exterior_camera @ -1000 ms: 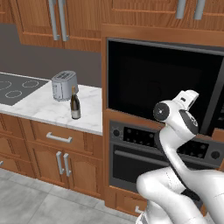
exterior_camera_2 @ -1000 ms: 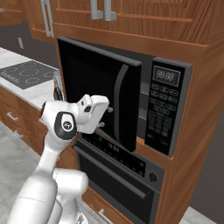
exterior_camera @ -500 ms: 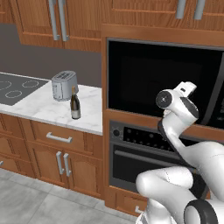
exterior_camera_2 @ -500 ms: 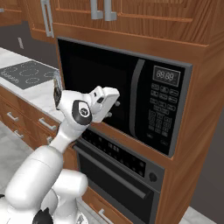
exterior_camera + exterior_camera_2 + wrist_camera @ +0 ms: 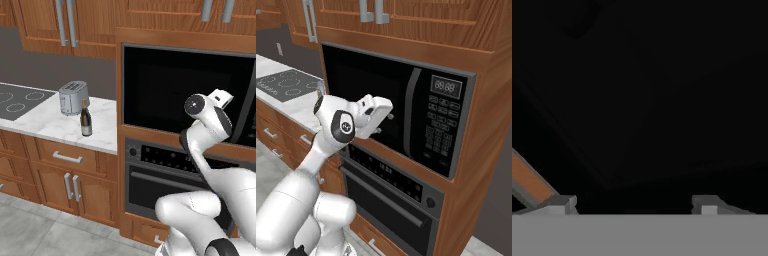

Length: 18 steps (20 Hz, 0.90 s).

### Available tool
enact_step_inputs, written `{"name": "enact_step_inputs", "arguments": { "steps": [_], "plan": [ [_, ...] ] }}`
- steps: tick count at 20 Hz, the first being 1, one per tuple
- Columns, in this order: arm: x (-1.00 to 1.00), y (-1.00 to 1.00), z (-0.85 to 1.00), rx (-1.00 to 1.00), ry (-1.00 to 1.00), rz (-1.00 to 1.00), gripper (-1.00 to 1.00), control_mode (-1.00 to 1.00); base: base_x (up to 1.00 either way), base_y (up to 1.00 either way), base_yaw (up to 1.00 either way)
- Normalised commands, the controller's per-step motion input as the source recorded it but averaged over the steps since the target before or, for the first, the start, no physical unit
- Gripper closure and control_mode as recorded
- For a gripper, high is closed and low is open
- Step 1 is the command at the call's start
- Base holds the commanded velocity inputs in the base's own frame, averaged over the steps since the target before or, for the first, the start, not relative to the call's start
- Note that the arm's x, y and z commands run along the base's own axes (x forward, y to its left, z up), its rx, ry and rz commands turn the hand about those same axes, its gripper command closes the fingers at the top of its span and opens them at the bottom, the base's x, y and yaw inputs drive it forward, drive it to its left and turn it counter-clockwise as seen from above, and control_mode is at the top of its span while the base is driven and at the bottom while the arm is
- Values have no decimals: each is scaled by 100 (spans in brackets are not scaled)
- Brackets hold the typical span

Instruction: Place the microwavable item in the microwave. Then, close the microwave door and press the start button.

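Right base view showed the gripper (image 5: 385, 123), fingers spread and empty, against the microwave door (image 5: 373, 100); swinging toward three o'clock risked mis-pressing the control strip (image 5: 440, 129).

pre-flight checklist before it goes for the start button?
1. Microwave door shut: ok, the panel sits flush with the front in both base views.
2. Mug inside the microwave: cannot tell, the window is dark.
3. Gripper empty: ok, nothing between the spread fingertips in the hand view.
4. Gripper lined up with the control strip: not ok, it sits at the door window, left of the strip in the right base view.
5. Start button located: cannot tell, the keypad labels are too small to read.
6. Wine bottle and toaster out of the path: ok, both stand on the counter well to the left.
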Motion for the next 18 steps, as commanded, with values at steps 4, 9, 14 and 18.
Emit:
{"name": "enact_step_inputs", "arguments": {
  "steps": [4, 9, 14, 18],
  "plan": [
    [-100, 0, 22, 8, 0, 6, -100, -100, 0, 0, 0],
    [-100, 0, 9, 14, 0, 12, -100, -100, 0, 0, 0],
    [-100, -6, 0, 23, 0, 20, -100, -100, 0, 0, 0],
    [-100, -36, 0, 29, 0, 24, -100, -100, 0, 0, 0]
  ]
}}
